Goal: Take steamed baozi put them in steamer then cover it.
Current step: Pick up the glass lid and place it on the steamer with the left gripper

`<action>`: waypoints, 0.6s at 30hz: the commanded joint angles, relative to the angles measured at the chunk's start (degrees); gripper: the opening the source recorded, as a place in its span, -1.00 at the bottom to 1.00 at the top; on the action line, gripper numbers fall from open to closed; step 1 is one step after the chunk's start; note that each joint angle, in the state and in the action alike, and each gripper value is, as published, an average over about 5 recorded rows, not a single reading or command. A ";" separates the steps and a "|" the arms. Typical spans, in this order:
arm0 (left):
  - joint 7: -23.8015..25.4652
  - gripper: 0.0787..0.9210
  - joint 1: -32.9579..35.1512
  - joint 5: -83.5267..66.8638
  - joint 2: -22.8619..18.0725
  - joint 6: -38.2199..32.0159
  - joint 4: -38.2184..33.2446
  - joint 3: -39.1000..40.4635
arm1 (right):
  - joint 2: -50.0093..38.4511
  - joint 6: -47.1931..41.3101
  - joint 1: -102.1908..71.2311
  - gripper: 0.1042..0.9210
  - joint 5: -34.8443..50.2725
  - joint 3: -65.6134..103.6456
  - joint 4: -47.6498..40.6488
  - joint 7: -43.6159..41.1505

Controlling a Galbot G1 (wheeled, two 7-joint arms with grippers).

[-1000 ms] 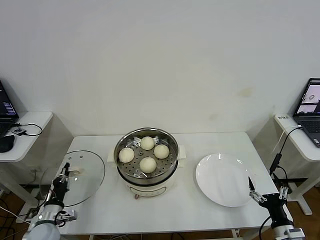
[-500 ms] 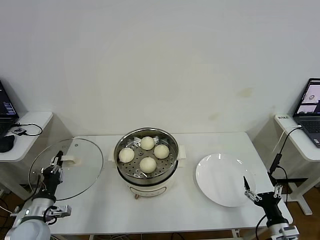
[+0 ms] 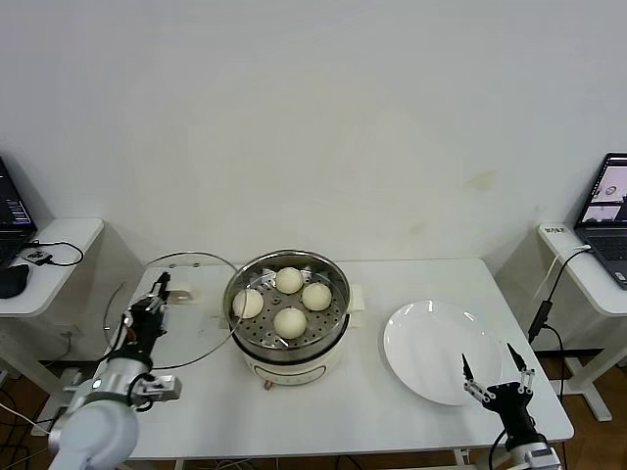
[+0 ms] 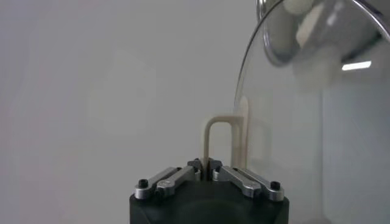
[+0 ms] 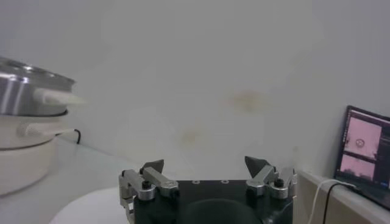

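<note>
Several cream-white baozi [image 3: 290,321] sit on the perforated tray of the steel steamer [image 3: 338,294] at the table's middle. My left gripper [image 3: 158,292] is shut on the cream handle [image 3: 182,291] of the glass cover [image 3: 201,338]. The cover hangs tilted just left of the steamer, its edge close to the steamer's rim. In the left wrist view the handle [image 4: 219,137] rises from the shut gripper [image 4: 205,165], with the glass cover [image 4: 292,122] beside it. My right gripper [image 3: 495,377] stands open and holds nothing, at the front right by the plate; the right wrist view shows that gripper [image 5: 205,163] open too.
A flat white plate [image 3: 431,338] lies right of the steamer. Side tables stand at both sides, with a mouse [image 3: 14,280] on the left one and a laptop [image 3: 609,208] on the right one. The right wrist view shows the steamer's side [image 5: 24,91].
My left gripper has lifted the cover off the table, carried it right toward the steamer and tilted it. The right gripper has drifted a little left along the table's front.
</note>
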 commanded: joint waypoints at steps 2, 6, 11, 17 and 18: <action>8.66 -0.85 -13.88 8.60 -5.62 8.26 1.17 15.32 | 2.52 -0.07 0.73 0.76 -9.07 -0.07 -0.34 3.50; 10.93 -0.85 -16.79 13.07 -10.34 9.31 2.83 17.45 | 2.25 0.32 1.45 0.76 -11.12 0.28 -1.77 4.36; 12.05 -0.85 -19.41 16.92 -17.12 10.08 4.99 20.63 | 2.30 0.38 1.75 0.76 -10.99 0.18 -2.66 4.50; 11.83 -0.85 -20.45 20.24 -23.14 9.87 8.12 23.32 | 2.01 0.62 1.76 0.76 -10.90 0.06 -3.59 4.49; 11.73 -0.85 -20.57 20.74 -23.81 9.76 8.70 23.61 | 1.95 0.64 1.78 0.76 -10.87 0.06 -3.69 4.48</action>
